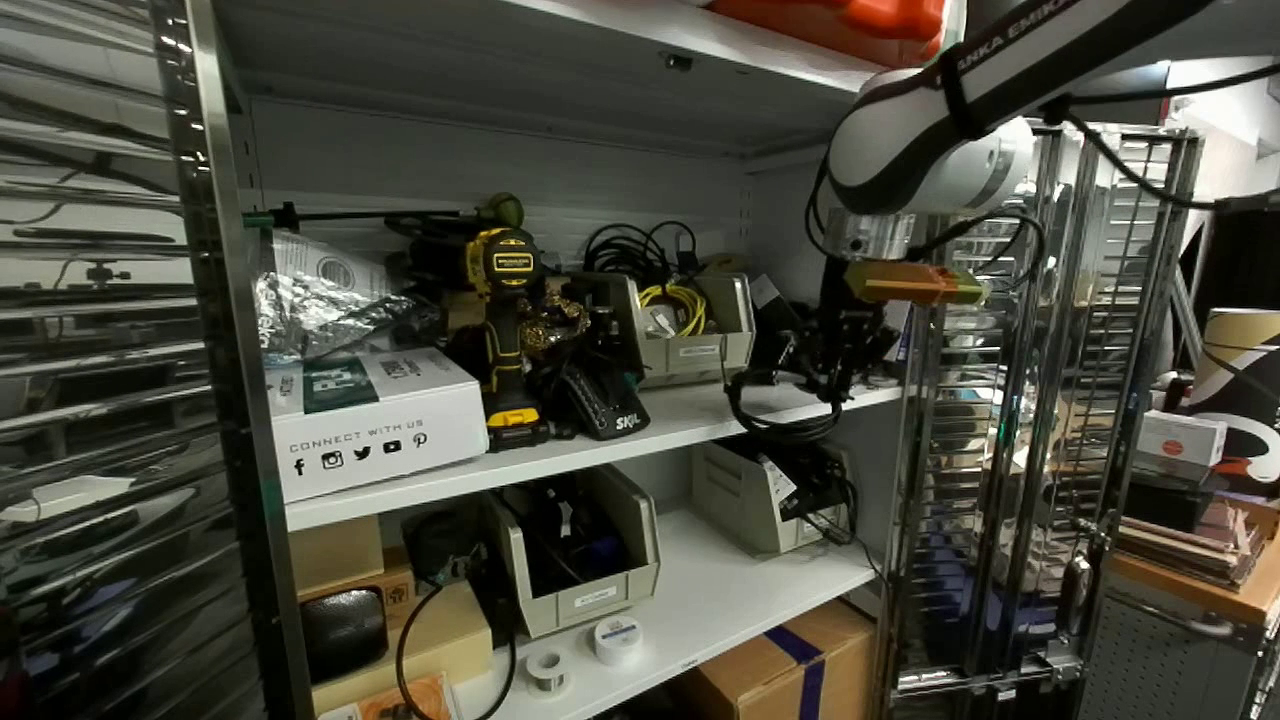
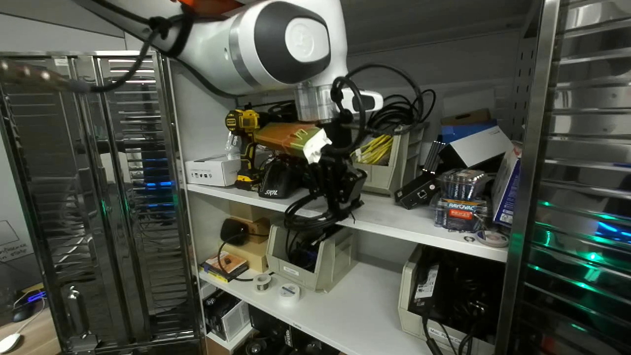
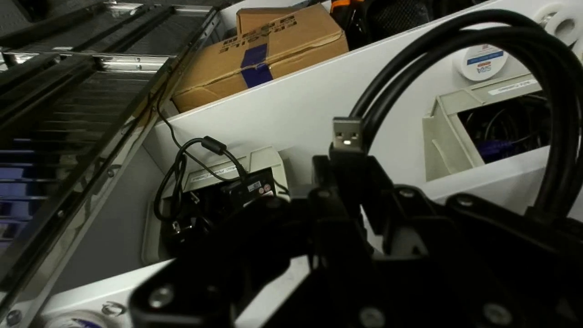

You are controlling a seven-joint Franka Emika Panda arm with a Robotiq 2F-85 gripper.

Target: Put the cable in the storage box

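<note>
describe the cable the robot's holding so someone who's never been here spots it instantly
Find the white robot arm at the shelves, then follow it down to its black pincer. The cable is the looped black bundle clamped there. Unlike the cord spilling from a lower bin, it hangs from the pincer and shows a metal USB plug.

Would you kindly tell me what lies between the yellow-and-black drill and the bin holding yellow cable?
In an exterior view, a black SKIL-marked item and something gold and glittery show between the drill and that bin.
</note>
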